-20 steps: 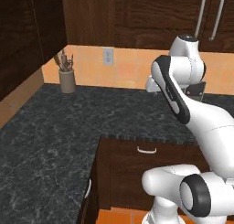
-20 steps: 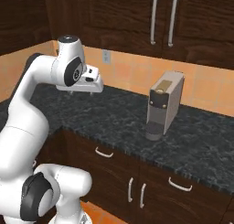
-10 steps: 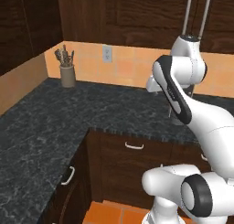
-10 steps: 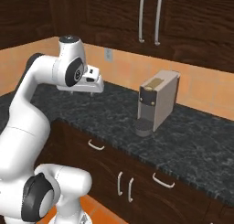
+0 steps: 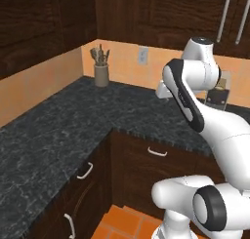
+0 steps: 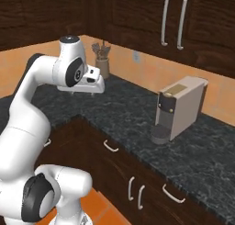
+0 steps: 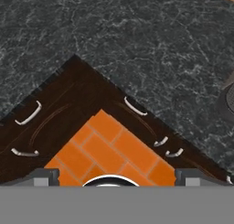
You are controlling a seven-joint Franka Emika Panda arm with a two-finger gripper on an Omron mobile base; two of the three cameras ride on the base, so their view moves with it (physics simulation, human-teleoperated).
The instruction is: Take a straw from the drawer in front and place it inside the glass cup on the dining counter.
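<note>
My gripper (image 6: pixel 94 92) hangs high over the floor in front of the inner corner of the black worktop, pointing down. In the hand view its fingertips (image 7: pixel 44 175) stand far apart with nothing between them, so it is open. Below the worktop's edge, a dark-brown drawer (image 5: pixel 157 157) with a small curved silver handle is shut; it also appears in the right base view (image 6: pixel 109 148) and from above in the hand view (image 7: pixel 135 106). The straw is hidden. The glass cup and the dining counter are out of view.
The black speckled worktop (image 5: pixel 58 130) bends in an L around orange floor tiles (image 7: pixel 107 145). A utensil pot (image 5: pixel 101 71) stands in the back corner, a coffee machine (image 6: pixel 180 108) to the right. Wall cabinets with long handles (image 6: pixel 174 19) hang above. A second handle (image 5: pixel 84 170) marks the left cabinet run.
The base has moved, so the whole scene has shifted in both base views; the utensil pot now sits further right in the left view. The arm keeps its pose and the gripper stays open.
</note>
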